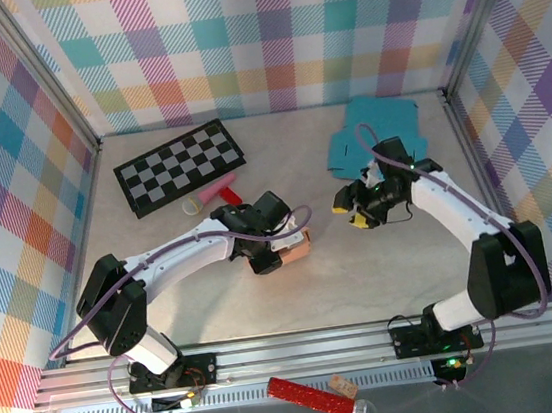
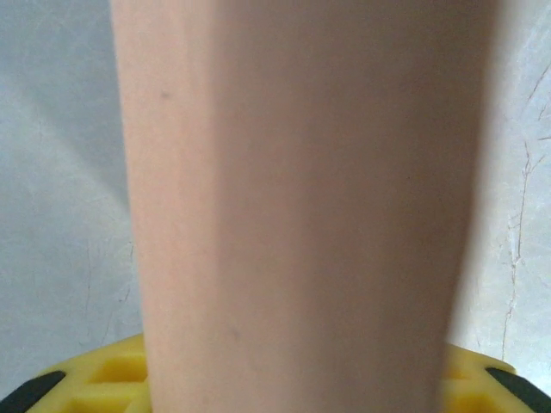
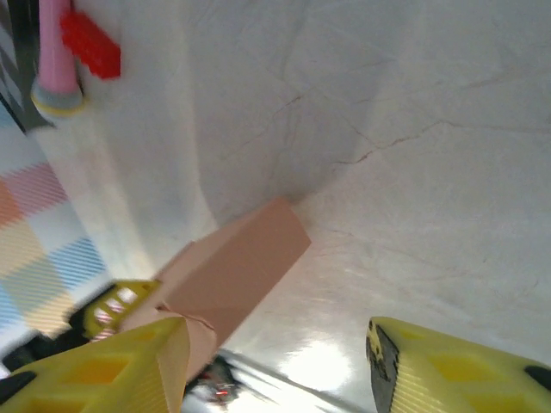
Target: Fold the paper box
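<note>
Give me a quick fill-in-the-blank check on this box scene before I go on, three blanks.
1. The gripper at the paper box belongs to the ___ arm.
2. The right gripper stands ___, nothing between its fingers.
3. The flat teal cardboard lies at the far ___ of the table.
Missing: left; open; right.

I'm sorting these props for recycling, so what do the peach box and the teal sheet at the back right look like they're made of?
The peach box looks like thin matte card or stiff paper: flat faces, crisp folded edges. The teal sheet seems similar matte card, lying flat with cut flaps.
</note>
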